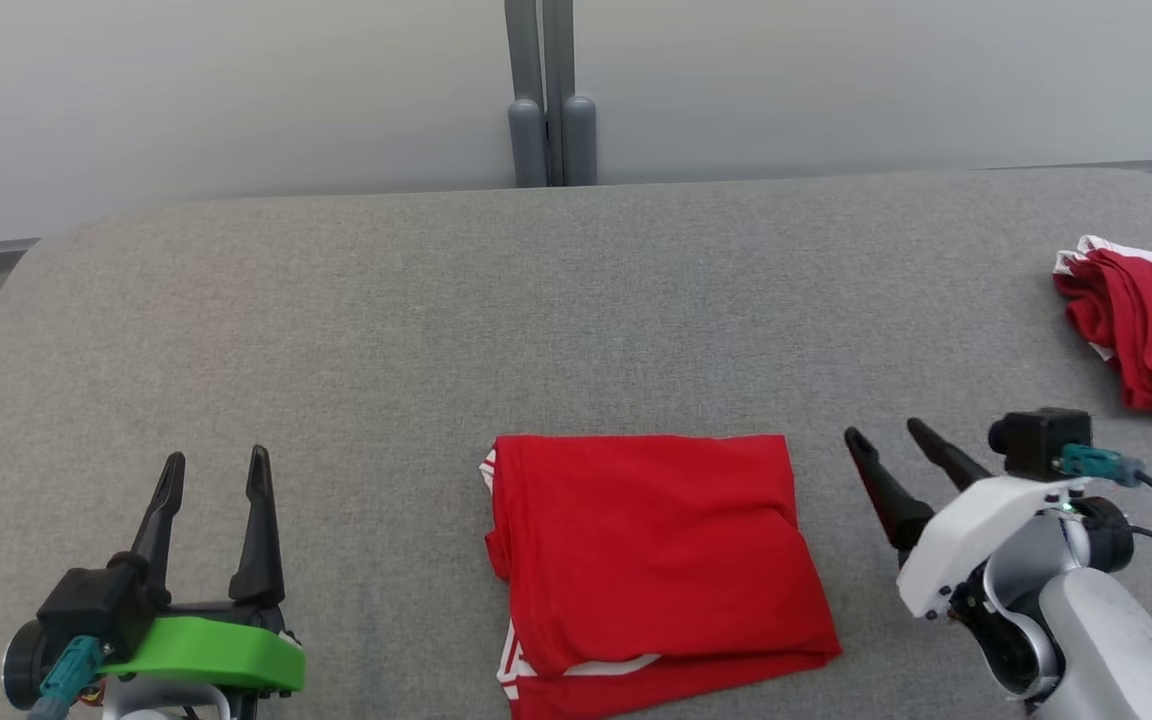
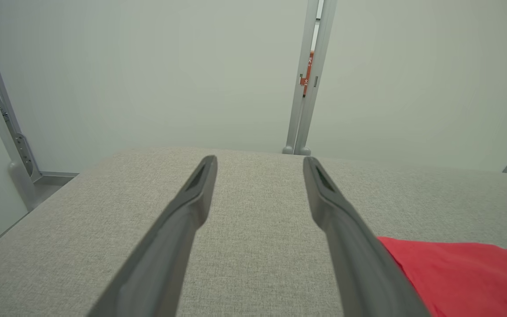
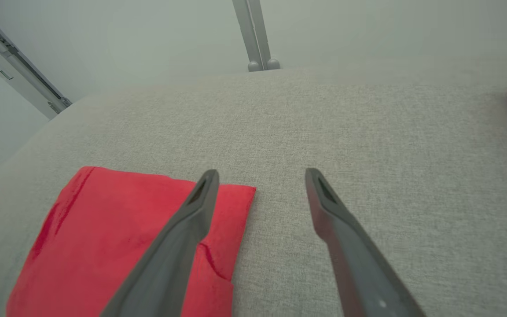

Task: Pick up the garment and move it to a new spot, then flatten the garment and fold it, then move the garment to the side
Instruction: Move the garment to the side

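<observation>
**A:** Where does the garment sit?

**B:** The garment (image 1: 651,560), red and folded to a rough rectangle, lies flat on the grey surface (image 1: 336,330) at lower centre of the head view. The frame cuts off its bottom edge, so the near fold cannot be seen whole.

**A:** Do the wrist views add anything?

**B:** The right wrist view has its far corner at lower left, with a crease. One dark finger crosses in front of the cloth there. The head view shows a gap between that finger and the cloth. The left wrist view catches a red corner at lower right, partly behind a finger. The head view shows white trim on the left edge and along the lower fold.

**A:** And the grippers?

**B:** The left gripper (image 1: 217,455) is at lower left and the right gripper (image 1: 882,428) at lower right. Each is beside the garment and apart from it. Both are spread wide and hold nothing.

**A:** What else is there?

**B:** A bunched red-and-white cloth (image 1: 1146,330) lies at the right edge, cut off by the frame. In the right wrist view it is a small blurred scrap at upper right. A grey post (image 1: 549,100) rises behind the surface at top centre.
</observation>
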You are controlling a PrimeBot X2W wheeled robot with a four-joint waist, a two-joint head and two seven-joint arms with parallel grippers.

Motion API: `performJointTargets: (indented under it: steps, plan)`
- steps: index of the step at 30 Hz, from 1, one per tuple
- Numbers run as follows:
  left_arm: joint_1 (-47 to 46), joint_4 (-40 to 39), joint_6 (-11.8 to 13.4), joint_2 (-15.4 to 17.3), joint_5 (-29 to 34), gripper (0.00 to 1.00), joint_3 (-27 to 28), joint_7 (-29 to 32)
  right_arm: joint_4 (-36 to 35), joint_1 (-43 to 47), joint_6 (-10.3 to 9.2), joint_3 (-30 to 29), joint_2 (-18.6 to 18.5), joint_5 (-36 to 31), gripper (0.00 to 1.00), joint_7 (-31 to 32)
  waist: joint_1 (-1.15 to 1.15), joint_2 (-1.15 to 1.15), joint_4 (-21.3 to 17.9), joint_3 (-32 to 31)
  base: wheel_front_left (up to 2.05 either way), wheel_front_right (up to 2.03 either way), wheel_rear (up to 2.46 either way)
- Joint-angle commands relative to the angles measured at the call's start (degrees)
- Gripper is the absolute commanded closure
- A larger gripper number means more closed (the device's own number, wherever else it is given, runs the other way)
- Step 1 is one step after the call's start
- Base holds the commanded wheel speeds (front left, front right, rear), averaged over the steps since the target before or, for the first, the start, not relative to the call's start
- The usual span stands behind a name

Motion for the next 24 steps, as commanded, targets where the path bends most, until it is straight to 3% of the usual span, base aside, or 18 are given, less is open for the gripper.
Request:
performJointTargets:
  steps: [1, 12, 23, 24]
  plan:
    - [-0.97, 0.19, -0.32, -0.26, 0.58, 0.0, -0.03, -0.14, 0.9, -0.82, 0.0, 0.59, 0.43, 1.02, 0.0, 2.28, 0.0, 0.0, 0.76, 0.28, 0.0, 0.0, 0.0]
    - [-2.54, 1.54, -1.16, -0.78, 1.47, 0.0, -0.91, -0.15, 11.44, -6.21, 0.0, -1.77, 4.36, 3.02, 0.0, 18.34, 0.0, 0.0, 4.94, 2.45, 0.0, 0.0, 0.0]
    - [-3.35, 2.25, -1.67, -1.88, 1.92, 0.0, -0.51, -0.15, 15.59, -4.93, -0.02, -1.97, 6.8, 4.86, 0.01, 26.87, 0.0, 0.0, 6.45, 3.53, 0.0, 0.0, 0.0]
    - [-3.31, 2.31, -1.69, -1.94, 1.92, 0.0, -0.39, -0.15, 15.43, -4.84, -0.02, -1.84, 6.76, 4.94, 0.49, 27.02, 0.0, 0.0, 6.42, 3.54, 0.0, 0.0, 0.0]
